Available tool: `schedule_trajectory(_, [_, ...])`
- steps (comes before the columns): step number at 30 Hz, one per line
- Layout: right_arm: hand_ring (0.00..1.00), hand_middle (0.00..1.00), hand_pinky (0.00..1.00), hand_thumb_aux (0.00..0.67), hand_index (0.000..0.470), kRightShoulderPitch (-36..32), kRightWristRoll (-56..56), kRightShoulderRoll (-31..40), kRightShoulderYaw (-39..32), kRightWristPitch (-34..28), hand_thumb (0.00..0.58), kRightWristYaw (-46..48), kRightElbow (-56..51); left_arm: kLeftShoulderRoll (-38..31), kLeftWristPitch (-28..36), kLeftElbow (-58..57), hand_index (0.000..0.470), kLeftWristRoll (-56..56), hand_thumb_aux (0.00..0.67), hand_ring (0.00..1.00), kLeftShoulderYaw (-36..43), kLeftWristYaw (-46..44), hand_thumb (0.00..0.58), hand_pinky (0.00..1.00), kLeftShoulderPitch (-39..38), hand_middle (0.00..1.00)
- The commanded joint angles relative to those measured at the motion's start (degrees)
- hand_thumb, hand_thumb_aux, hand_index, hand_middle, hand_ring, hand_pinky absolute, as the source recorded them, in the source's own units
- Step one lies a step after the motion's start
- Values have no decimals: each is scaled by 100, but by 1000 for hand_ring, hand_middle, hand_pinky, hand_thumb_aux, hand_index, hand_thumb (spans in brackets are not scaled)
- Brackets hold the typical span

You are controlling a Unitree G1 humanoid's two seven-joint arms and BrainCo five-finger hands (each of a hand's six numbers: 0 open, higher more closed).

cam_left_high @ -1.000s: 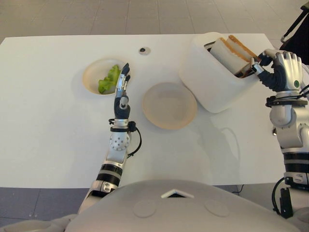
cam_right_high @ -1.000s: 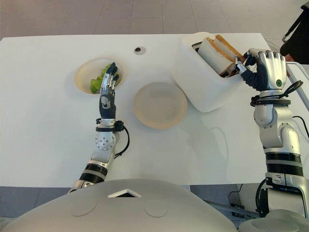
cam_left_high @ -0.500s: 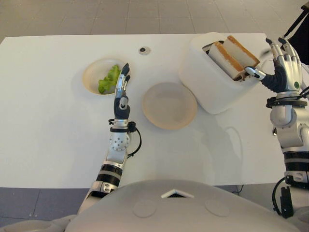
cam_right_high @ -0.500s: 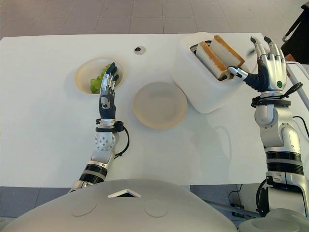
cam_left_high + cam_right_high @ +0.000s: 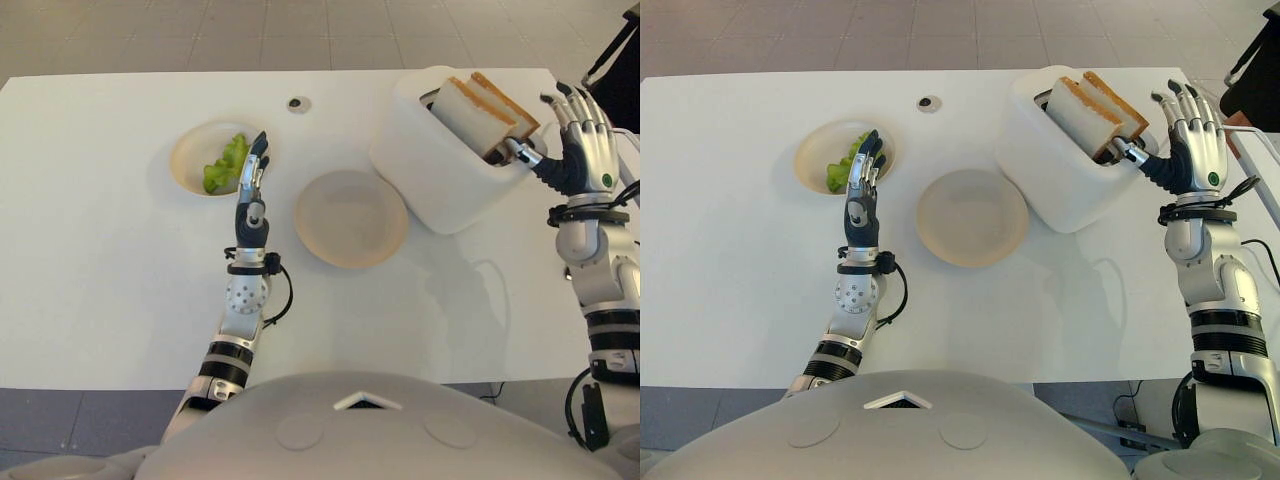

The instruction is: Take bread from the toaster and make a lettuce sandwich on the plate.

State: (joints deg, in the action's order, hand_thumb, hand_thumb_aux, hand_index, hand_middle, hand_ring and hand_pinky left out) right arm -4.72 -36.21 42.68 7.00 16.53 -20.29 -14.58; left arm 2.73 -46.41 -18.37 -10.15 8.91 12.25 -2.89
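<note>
In the left eye view, two bread slices (image 5: 485, 100) are seen leaning in the white toaster (image 5: 435, 165); the right hand (image 5: 580, 150) is held spread just beside them, gripping nothing. In the right eye view, the left hand (image 5: 864, 190), fingers straight together, is held by the lettuce (image 5: 843, 168); the plate (image 5: 972, 217) lies bare. The toaster could be tipped by a sideways tug.

We count two bread slices (image 5: 470, 110) in one toaster (image 5: 430, 175), two plates (image 5: 350, 220) (one carries the single lettuce heap (image 5: 226, 165)), and one small dark disc (image 5: 298, 103).
</note>
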Motion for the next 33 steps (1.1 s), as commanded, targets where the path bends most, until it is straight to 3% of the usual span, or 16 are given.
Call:
schedule_trajectory(1, [0,0,0,260,182,-127,38,105,-55,-11,363,217,9,118,92,-19,0,-82,0,0,3,14,0,0,-182,0])
schedule_trajectory(5, [0,0,0,187,131,-138,36,227,-32,7,278,325,-53,131,112,16,0,-90,0,0,18,16,0,0,-210,0])
schedule_trajectory(7, [0,0,0,118,83,-162,18,268,-68,23,187,408,-45,135,120,42,0,-96,0,0,21,23,0,0,-232,0])
schedule_trajectory(9, [0,0,0,110,77,-184,2,284,-97,42,175,479,11,140,126,56,0,-103,0,0,21,32,0,0,-239,0])
schedule_trajectory(12, [0,0,0,158,111,-270,-31,288,-169,76,241,589,99,145,132,51,0,-113,0,0,14,54,0,0,-239,0])
schedule_trajectory(13, [0,0,0,221,155,-296,-40,286,-188,83,319,622,123,148,135,46,0,-117,0,0,15,61,0,0,-233,0])
schedule_trajectory(14, [0,0,0,247,173,-325,-40,288,-204,98,349,651,130,154,137,45,0,-124,0,0,20,70,0,0,-231,0])
schedule_trajectory(15, [0,0,0,321,225,-351,-38,288,-217,103,422,681,147,155,135,48,0,-126,0,0,21,78,0,0,-235,0])
schedule_trajectory(16, [0,0,0,365,256,-368,-34,292,-220,107,460,704,152,157,134,47,0,-129,0,0,25,86,0,0,-236,0])
schedule_trajectory(17, [0,0,0,455,319,-390,-28,302,-227,118,520,731,151,161,131,46,0,-136,0,0,28,99,0,0,-240,0])
schedule_trajectory(18, [63,63,63,607,426,-406,-21,317,-229,126,575,751,148,166,129,47,0,-146,0,0,32,112,0,0,-247,0])
schedule_trajectory(19, [463,463,463,670,470,-419,-17,332,-228,125,580,772,151,167,123,45,0,-150,0,0,33,122,0,0,-255,0])
schedule_trajectory(20, [886,886,886,670,470,-415,-7,341,-189,110,580,766,192,169,121,42,0,-153,0,0,37,128,0,0,-258,0])
schedule_trajectory(21, [1000,1000,1000,670,470,-411,15,345,-140,93,580,766,242,168,118,37,0,-152,0,0,38,132,0,0,-261,0])
schedule_trajectory(28, [1000,1000,1000,670,470,-458,-17,7,499,152,580,-73,1506,144,104,59,0,-155,0,0,31,155,0,0,-331,0])
schedule_trajectory(33, [1000,1000,1000,670,470,-491,311,-466,569,897,580,-486,2965,65,97,147,0,-151,0,0,-88,199,0,0,-386,0])
